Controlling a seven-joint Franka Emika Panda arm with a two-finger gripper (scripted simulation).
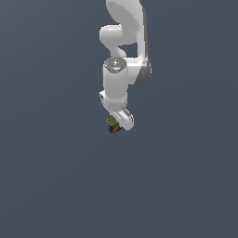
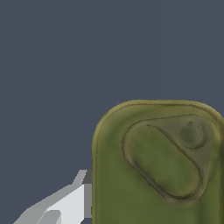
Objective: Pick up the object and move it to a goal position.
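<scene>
Olive-green on top, with orange-red and dark blue patches lower down, the object (image 1: pixel 113 124) sits right at the tip of the gripper (image 1: pixel 117 125), tucked against the white hand on the side toward the exterior view's left. In the wrist view the object (image 2: pixel 157 166) looms very close to the lens, its top showing a raised oval and a small round boss, and one pale finger (image 2: pixel 65 205) lies just beside its edge. The other finger is hidden, so I cannot tell whether the claw is clamped on the object or merely standing around it, nor whether the piece is off the floor (image 1: pixel 46 186) or resting on it.

Outward from the object, the white arm (image 1: pixel 121 56) rises straight above it, and plain grey-blue ground lies all round it; no goal marker shows.

The chief risk, as I judge it, is a poor hold: the object is far smaller than the hand and looks off-centre, so a squeeze or a quick lift could twist it out or let it drop before it gets to the goal
</scene>
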